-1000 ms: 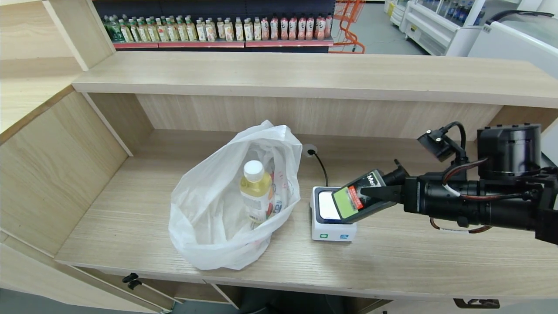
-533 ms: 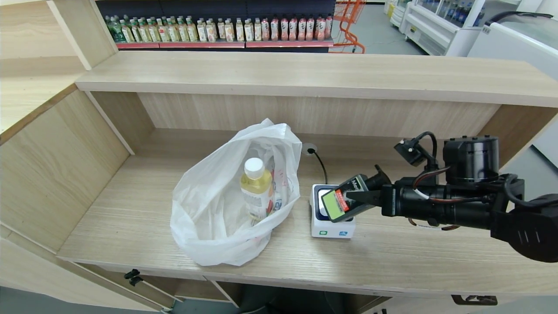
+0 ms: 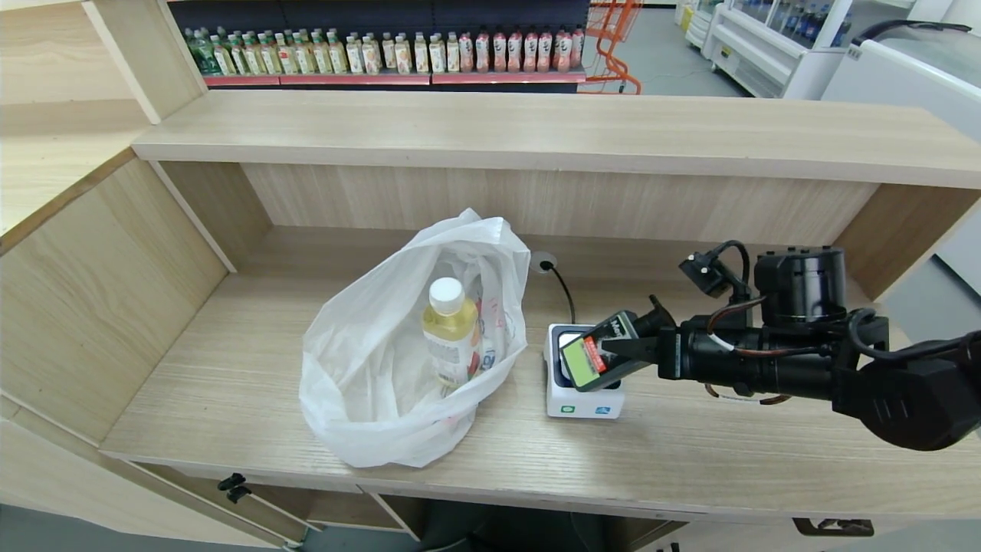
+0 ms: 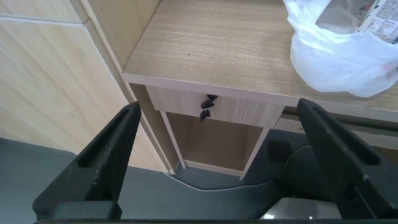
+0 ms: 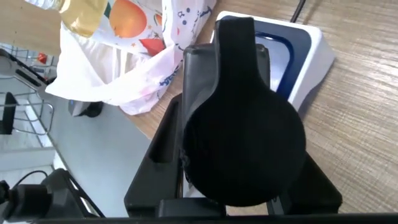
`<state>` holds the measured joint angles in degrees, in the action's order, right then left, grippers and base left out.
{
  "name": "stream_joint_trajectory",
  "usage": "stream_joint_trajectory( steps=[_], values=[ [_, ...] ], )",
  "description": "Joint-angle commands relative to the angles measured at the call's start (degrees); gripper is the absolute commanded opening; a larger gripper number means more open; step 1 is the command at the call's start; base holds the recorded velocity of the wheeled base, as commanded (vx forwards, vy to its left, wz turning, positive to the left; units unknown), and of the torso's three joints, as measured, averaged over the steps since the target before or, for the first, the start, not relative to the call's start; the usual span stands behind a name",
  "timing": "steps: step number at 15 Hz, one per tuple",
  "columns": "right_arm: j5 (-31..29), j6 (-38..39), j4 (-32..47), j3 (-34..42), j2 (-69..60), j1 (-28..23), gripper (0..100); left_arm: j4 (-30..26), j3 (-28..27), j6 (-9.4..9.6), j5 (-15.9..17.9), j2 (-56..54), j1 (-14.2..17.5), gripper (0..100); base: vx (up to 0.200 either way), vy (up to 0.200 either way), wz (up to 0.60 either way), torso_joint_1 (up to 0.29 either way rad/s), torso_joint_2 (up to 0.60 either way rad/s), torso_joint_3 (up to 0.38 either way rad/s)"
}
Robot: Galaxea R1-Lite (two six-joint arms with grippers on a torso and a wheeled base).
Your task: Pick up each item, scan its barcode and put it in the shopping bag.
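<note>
Your right gripper [image 3: 622, 341] is clamped on a flattish bottle with a black pump top, one finger on each broad side. The bottle is dark, with a bright green face and a red label strip near the fingers. It tilts with the green face turned up toward 9 o'clock. You hold it directly over the window of the scanner [image 3: 582, 402]; whether it touches the scanner you cannot tell. The arm comes in from 3 o'clock.

The scanner is a white box with a blue-rimmed window, and a black cable [image 3: 565, 295] runs from it toward 12 o'clock into a hole in the surface [image 3: 690, 452]. Just beside it at 9 o'clock, the shopping bag [image 3: 360, 383] stands open: thin white plastic, crumpled. Inside it a bottle [image 3: 449, 331] of yellow drink with a white cap stands upright.

Your left gripper [image 4: 217, 160] is held above the height of the surface, out in front of it, at about 7 o'clock from the bag, with its fingers spread wide and nothing between them.

The surface is pale wood grain, walled at 9 and 12 o'clock, with a raised ledge [image 3: 536, 130] along the back. Beyond the ledge are a store shelf of drink bottles [image 3: 383, 52], an orange cart [image 3: 613, 42] and white freezers [image 3: 766, 46].
</note>
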<state>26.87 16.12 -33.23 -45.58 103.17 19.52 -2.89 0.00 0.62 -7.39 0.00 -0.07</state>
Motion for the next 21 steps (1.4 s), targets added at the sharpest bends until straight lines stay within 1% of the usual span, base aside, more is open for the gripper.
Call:
stream_joint_trajectory(
  steps=[1,4,7,8,10,11,12,13,14,18,21],
  values=[
    [-0.15,-0.03,0.27,-0.03,0.81,-0.01,0,-0.01,0.0,-0.01,-0.08,0.09,-0.01,100,0.0,0.0,0.0,0.0,0.0,0.0],
    [0.29,0.5,0.36,-0.91,-1.48,0.08,0,-0.01,0.0,-0.01,0.0,0.0,0.07,100,0.0,0.0,0.0,0.0,0.0,0.0],
    [0.55,0.76,0.45,-0.83,-7.46,0.17,0,-0.01,0.0,-0.01,-0.08,0.09,0.07,100,0.0,0.0,0.0,0.0,0.0,0.0],
    [0.73,0.76,0.89,-0.12,-11.5,0.35,0,-0.01,0.0,-0.01,-0.08,0.0,0.07,100,0.0,0.0,0.0,0.0,0.0,0.0],
    [1.43,0.93,2.21,0.14,-14.93,0.52,0,-0.01,0.0,-0.01,-0.08,0.09,0.07,100,0.0,0.2,0.0,0.005,0.01,-0.005],
    [3.28,1.73,5.28,0.05,-17.65,0.61,0,-0.01,0.0,-0.09,-0.08,0.09,-0.01,100,0.0,0.2,0.0,-0.017,-0.01,0.007],
    [4.51,5.24,7.04,-0.21,-19.67,1.4,0,-0.01,0.0,-0.18,0.0,0.09,-0.01,100,0.0,0.2,0.0,0.002,0.0,0.007],
    [4.6,7.79,7.13,-0.3,-20.73,2.81,0,-0.01,0.0,-0.09,0.0,0.09,0.07,100,0.0,0.2,0.0,0.017,0.01,-0.007],
    [4.6,7.88,7.22,-0.21,-21.08,3.77,0,-0.01,0.0,-0.09,-0.08,0.0,-0.01,100,0.0,0.2,0.0,0.002,0.02,0.002],
    [4.16,7.61,7.22,0.05,-20.73,9.22,0,-0.01,0.0,-0.09,-0.08,0.09,0.07,100,0.0,0.0,0.0,0.0,0.0,0.0],
    [4.07,4.45,7.22,3.48,-18.44,11.16,0,-0.01,0.0,-0.09,-0.08,0.0,-0.01,100,0.0,0.0,0.0,0.0,0.0,0.0]
  ],
)
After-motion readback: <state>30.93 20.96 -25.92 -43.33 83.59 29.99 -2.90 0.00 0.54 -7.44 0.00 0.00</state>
